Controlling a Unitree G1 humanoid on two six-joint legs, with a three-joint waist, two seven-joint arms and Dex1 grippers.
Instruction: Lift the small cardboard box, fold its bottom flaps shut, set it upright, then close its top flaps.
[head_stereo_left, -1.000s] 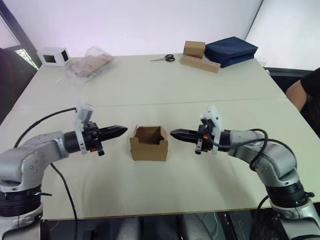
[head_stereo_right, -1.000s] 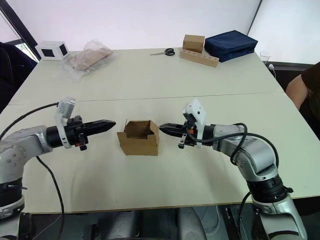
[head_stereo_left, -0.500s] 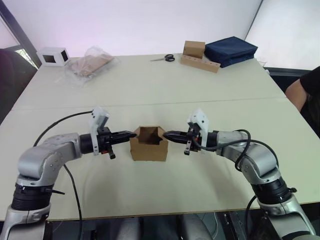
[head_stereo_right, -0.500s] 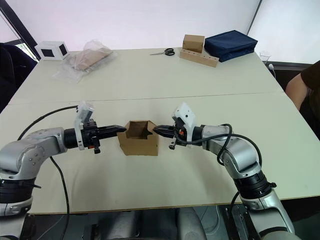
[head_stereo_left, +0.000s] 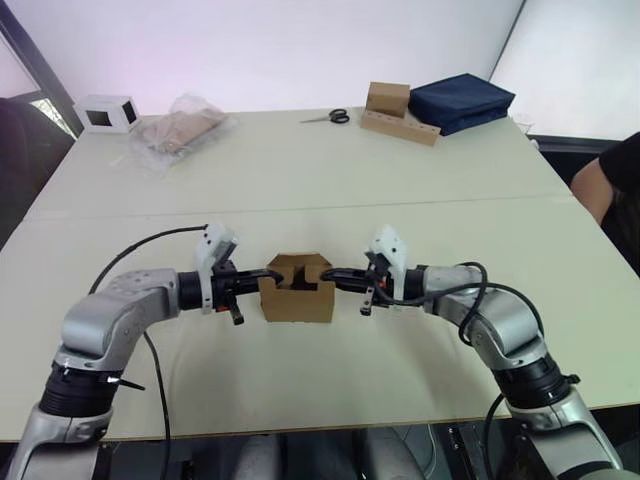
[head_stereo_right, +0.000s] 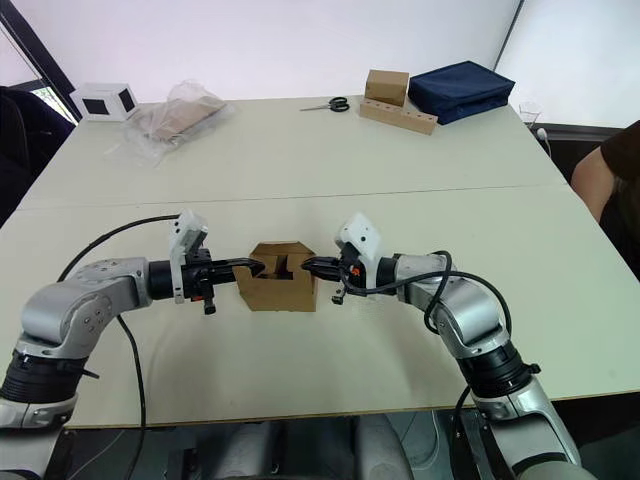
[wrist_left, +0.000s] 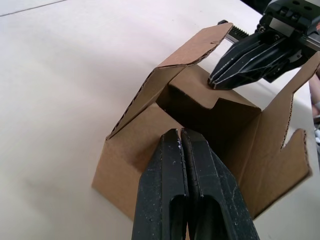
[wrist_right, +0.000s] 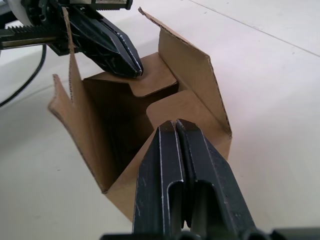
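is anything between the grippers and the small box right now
Nothing visible. The left gripper and right gripper, both shut, already press the small cardboard box's side flaps inward from opposite sides.

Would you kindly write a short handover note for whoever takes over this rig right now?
Left hand: shut, tip pressing one side flap inward over the opening.
Right hand: shut, tip pressing the opposite flap inward.
The small cardboard box sits on the table between both hands, open end up; the two other flaps stand upright.
Done: two flaps are partly folded in.
Left: fold the standing flaps and close the top.
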